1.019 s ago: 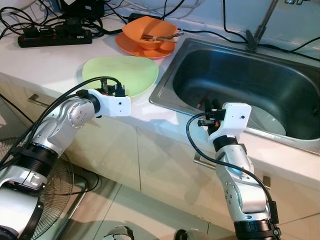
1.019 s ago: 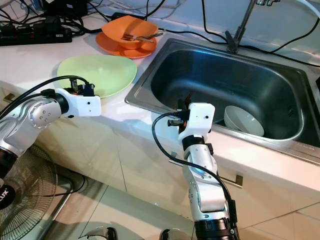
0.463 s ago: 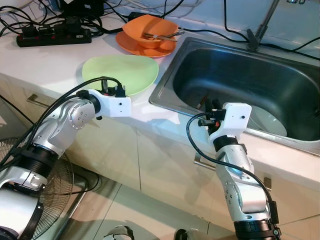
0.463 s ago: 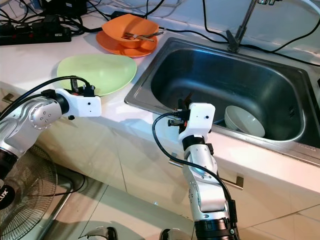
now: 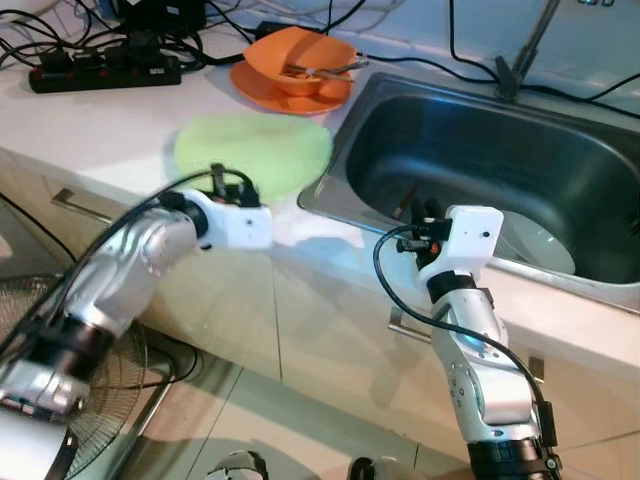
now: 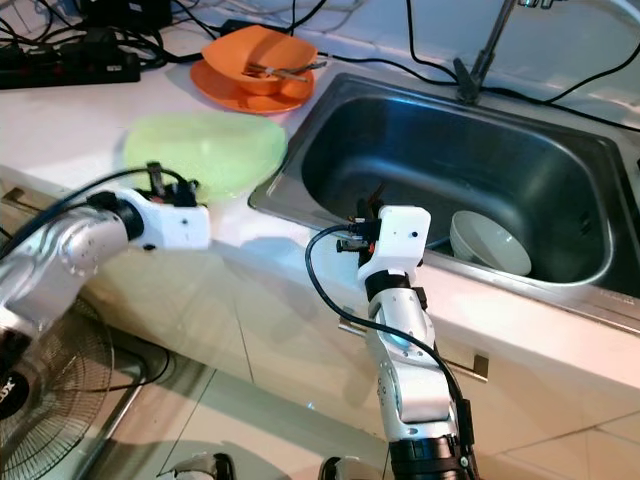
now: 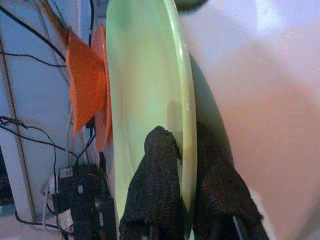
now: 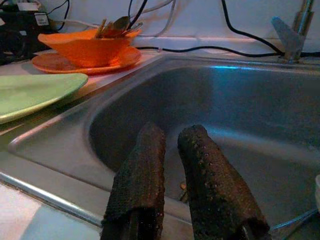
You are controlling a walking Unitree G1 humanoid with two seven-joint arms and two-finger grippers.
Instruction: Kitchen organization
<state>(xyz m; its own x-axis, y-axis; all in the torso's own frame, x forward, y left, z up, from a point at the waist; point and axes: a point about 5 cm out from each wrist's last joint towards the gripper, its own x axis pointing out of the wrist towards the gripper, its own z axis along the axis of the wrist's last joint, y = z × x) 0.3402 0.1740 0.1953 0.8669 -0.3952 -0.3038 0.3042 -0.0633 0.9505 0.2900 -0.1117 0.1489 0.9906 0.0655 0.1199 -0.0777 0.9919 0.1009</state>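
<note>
Two silver arms with white wrist housings

Black cables are looped beside each white housing; black textured fingers (image 8: 150, 170) are seen lower centre of the wrist views.

The plate is held by its edge in the left gripper, left of the sink (image 5: 480, 170); behind it a bowl (image 5: 300, 62) sits on another plate (image 5: 262, 88), with a power strip (image 5: 105, 72) further left. A bowl (image 6: 488, 240) rests inside the sink

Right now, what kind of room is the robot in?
Most likely a home kitchen. There is a deep stainless steel sink set in a white countertop, a white bowl lying in the sink, and an orange bowl holding cutlery beside a round pale green plate.
</note>
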